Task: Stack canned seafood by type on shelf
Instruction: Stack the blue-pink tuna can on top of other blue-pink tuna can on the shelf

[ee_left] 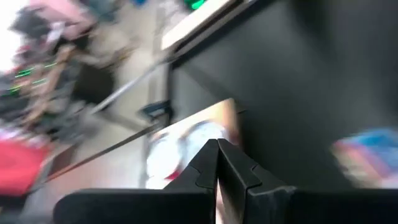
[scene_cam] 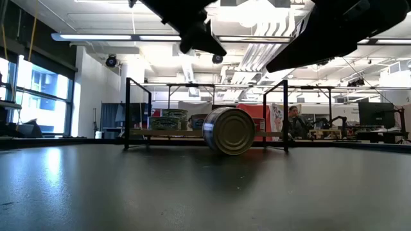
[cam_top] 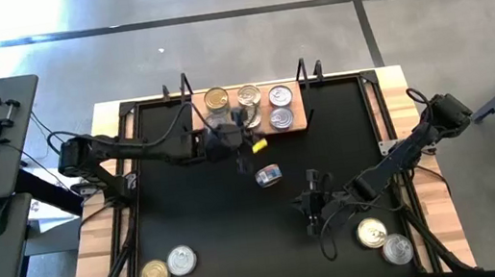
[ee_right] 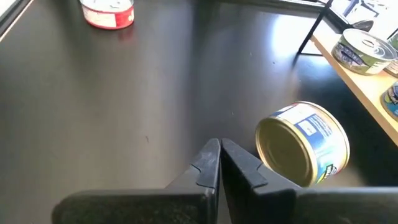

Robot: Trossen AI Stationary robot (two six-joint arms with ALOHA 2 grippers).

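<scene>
The wooden shelf (cam_top: 296, 127) stands at the table's far edge with several tins (cam_top: 248, 97) on it; it also shows in the low view (scene_cam: 167, 133). A blue-labelled tin (cam_top: 268, 175) lies on its side on the black tabletop in front of the shelf, gold end toward the right wrist camera (ee_right: 305, 144). My left gripper (cam_top: 241, 162) is shut and empty above the table, just before the shelf (ee_left: 217, 144). My right gripper (cam_top: 311, 209) is shut and empty, near and right of the lying tin (ee_right: 219, 144).
Two tins (cam_top: 169, 267) stand at the table's near left and two more (cam_top: 384, 240) at its near right. A red-labelled tin (ee_right: 109, 12) stands farther off in the right wrist view. A small yellow thing (cam_top: 260, 143) is part of my left arm, by its gripper. Black uprights (scene_cam: 284, 115) frame the shelf.
</scene>
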